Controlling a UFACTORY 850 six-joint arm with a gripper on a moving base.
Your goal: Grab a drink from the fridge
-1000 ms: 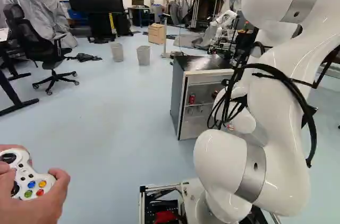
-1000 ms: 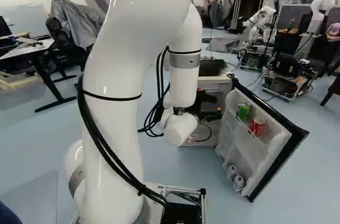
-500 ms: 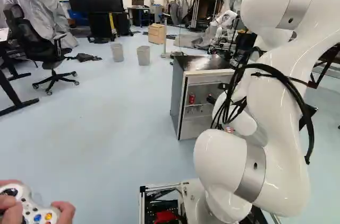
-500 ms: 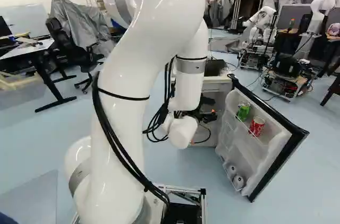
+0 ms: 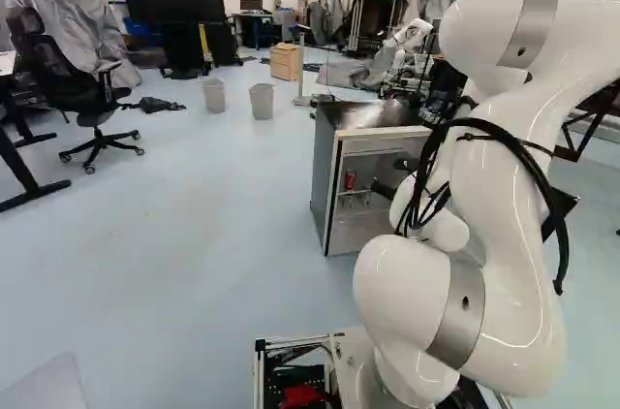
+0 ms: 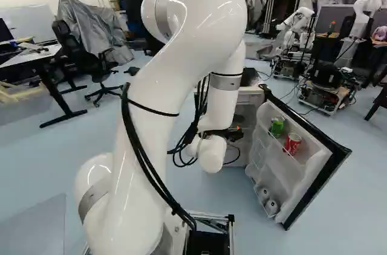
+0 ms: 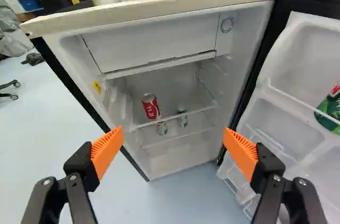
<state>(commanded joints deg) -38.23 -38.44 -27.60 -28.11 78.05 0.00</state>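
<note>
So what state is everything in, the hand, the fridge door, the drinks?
Hand: open, holding nothing.
Fridge door: swung wide open.
Flap at the top inside: appears shut.
Red can inside the fridge: standing on a shelf.
Green can: held in the door, ungripped.
Red can in the door: beside the green one, ungripped.
</note>
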